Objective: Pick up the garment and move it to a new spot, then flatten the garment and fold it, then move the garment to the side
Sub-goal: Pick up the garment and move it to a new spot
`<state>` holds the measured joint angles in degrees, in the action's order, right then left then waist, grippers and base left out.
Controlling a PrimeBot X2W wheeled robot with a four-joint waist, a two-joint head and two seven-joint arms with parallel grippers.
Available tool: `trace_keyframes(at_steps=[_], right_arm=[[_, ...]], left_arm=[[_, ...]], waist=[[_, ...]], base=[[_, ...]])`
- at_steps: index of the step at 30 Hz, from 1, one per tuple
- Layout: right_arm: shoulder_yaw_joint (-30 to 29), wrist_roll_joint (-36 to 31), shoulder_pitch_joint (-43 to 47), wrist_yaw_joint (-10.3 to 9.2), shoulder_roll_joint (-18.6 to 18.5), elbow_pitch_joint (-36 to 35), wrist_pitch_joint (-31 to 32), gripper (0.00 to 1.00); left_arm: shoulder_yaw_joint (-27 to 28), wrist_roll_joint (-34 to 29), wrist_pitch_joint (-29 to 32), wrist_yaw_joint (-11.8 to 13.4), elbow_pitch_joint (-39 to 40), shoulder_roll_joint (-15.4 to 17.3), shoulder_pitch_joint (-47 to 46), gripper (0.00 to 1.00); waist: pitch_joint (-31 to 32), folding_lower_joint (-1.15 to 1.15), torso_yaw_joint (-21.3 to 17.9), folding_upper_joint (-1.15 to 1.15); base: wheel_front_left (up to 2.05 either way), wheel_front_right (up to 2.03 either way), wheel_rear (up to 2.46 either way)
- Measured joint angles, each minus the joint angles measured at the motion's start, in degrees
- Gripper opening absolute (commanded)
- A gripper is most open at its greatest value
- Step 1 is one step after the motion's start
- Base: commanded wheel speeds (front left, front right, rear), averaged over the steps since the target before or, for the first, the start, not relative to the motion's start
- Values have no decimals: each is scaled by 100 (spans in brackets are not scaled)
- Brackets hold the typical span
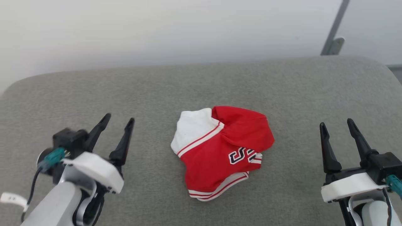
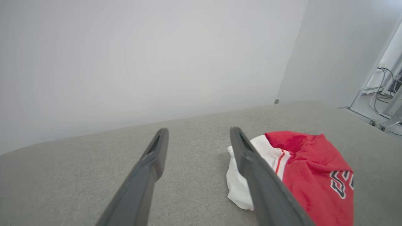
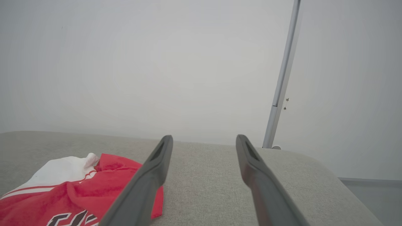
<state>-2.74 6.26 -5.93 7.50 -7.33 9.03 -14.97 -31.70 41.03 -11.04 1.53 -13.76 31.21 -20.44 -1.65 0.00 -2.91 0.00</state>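
Garment [image 1: 220, 150] between splayed, seemingly empty hands [image 1: 120, 118] [image 1: 335, 123]

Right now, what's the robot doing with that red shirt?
Nothing is being held at this moment. The red and white shirt lies in a crumpled heap in the middle of the gray cushioned surface. The robot's left gripper is on one side of it and the right gripper on the other, both open and not touching the cloth. The shirt is not flattened or folded yet.
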Motion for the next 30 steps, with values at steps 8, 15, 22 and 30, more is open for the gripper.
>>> trace_keyframes(at_steps=[8,15,22,30], right_arm=[[-90,-40,115,0,-4,-59,0,100],[-144,-40,224,0,15,-123,0,100],[-174,-24,338,0,25,-151,0,100],[-267,-23,476,0,97,-224,0,100]], left_arm=[[472,94,-347,220,192,48,663,100],[1120,10,-387,299,492,-92,1317,100],[1704,-259,-389,141,680,-467,1861,100],[2217,-573,-390,-111,720,-798,2212,100]], waist=[[196,0,292,0],[271,0,420,0],[308,0,482,0],[335,0,471,0]], base=[[0,0,0],[0,0,0],[0,0,0],[0,0,0]])
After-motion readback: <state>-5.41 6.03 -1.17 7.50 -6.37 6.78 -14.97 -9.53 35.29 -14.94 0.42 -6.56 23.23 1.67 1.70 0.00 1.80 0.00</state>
